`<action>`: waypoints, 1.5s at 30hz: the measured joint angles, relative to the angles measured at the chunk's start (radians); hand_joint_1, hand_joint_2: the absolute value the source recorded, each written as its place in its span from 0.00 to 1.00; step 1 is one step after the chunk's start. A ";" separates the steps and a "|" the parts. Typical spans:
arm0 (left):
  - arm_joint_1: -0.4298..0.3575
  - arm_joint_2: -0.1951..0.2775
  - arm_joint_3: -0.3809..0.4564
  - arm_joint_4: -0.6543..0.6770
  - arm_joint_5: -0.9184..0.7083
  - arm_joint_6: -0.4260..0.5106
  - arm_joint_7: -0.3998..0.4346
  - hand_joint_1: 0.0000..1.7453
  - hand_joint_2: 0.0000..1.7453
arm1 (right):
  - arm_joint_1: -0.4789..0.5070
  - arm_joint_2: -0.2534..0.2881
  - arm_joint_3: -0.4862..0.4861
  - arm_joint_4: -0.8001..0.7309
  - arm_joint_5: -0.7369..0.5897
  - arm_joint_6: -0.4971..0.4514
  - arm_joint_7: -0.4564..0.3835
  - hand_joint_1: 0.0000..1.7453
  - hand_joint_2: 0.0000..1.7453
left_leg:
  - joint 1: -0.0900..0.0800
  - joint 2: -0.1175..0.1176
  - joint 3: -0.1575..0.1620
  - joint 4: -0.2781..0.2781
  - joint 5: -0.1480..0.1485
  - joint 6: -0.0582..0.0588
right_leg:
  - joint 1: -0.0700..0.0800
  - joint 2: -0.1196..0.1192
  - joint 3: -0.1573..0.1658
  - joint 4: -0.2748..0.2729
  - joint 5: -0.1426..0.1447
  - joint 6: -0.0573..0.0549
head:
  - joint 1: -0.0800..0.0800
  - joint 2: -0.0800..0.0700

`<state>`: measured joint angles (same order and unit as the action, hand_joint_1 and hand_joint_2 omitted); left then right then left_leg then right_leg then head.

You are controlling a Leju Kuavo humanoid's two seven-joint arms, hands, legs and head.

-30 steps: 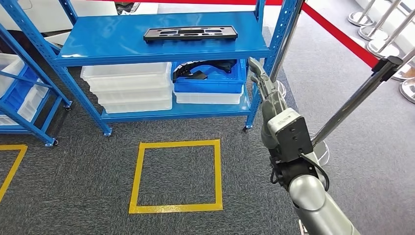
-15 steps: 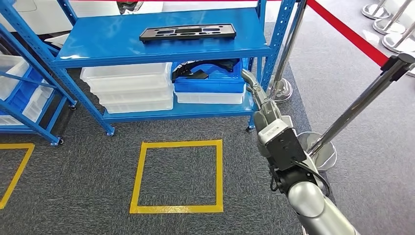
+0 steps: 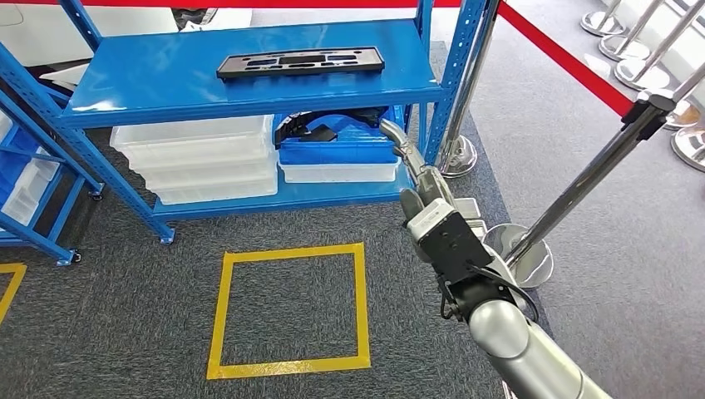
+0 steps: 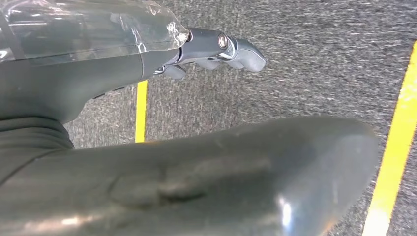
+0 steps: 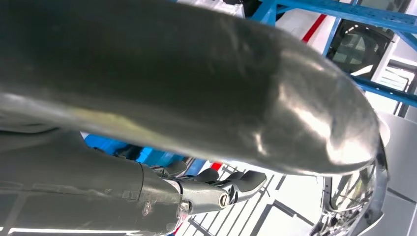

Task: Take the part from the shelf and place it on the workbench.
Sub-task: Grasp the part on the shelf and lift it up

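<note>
A flat black part (image 3: 301,61) with cut-outs lies on the top board of the blue shelf (image 3: 166,87), towards its right half. My right hand (image 3: 409,160) is raised in front of the shelf's right post, at the height of the lower board and well below the part. Its fingers are stretched out and hold nothing. In the right wrist view the right hand (image 5: 216,194) reaches towards blue shelf rails with its fingers (image 5: 246,181) straight. My left hand (image 4: 147,162) hangs over grey carpet with yellow lines and is empty, with its fingers (image 4: 231,46) straight.
On the lower board stand stacked clear bins (image 3: 199,158) and a blue bin (image 3: 337,145) with dark parts. A yellow taped square (image 3: 287,307) marks the carpet before the shelf. Metal stanchions (image 3: 456,150) (image 3: 582,187) with a red barrier band (image 3: 565,58) stand to the right. Another blue rack (image 3: 33,191) stands at the left.
The whole picture has shifted, so the camera has moved relative to the shelf. My right arm stays raised with an empty hand, now a little lower and further left in the picture.
</note>
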<state>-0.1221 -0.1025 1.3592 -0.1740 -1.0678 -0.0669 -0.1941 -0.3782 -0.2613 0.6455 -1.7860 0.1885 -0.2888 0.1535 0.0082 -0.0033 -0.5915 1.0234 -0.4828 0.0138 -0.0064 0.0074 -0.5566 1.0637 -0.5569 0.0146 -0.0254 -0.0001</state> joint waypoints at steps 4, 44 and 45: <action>0.000 0.000 0.000 0.000 -0.002 -0.003 -0.001 0.00 0.00 | 0.012 -0.007 0.000 0.000 0.004 -0.003 0.004 0.00 0.00 | 0.003 0.002 0.016 -0.006 -0.009 0.011 | -0.005 -0.002 -0.124 0.220 -0.079 0.012 | 0.026 0.000; -0.007 -0.005 0.000 0.005 -0.011 -0.010 -0.015 0.00 0.00 | 0.029 -0.028 0.001 -0.016 0.024 -0.014 0.016 0.00 0.00 | -0.001 -0.002 0.048 0.005 -0.047 -0.016 | 0.003 0.001 -0.043 -0.030 0.074 -0.015 | 0.047 0.000; -0.007 -0.005 0.000 0.006 -0.011 -0.011 -0.016 0.00 0.00 | 0.029 -0.029 0.001 -0.017 0.023 -0.014 0.016 0.00 0.00 | -0.002 -0.002 0.048 0.013 -0.055 -0.022 | -0.001 0.001 -0.038 -0.036 0.074 -0.020 | 0.045 0.000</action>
<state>-0.1293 -0.1076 1.3589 -0.1683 -1.0793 -0.0777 -0.2096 -0.3496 -0.2903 0.6466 -1.8027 0.2117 -0.3028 0.1691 0.0066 -0.0049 -0.5435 1.0366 -0.5374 -0.0080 -0.0070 0.0081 -0.5942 1.0279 -0.4824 -0.0051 0.0194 0.0000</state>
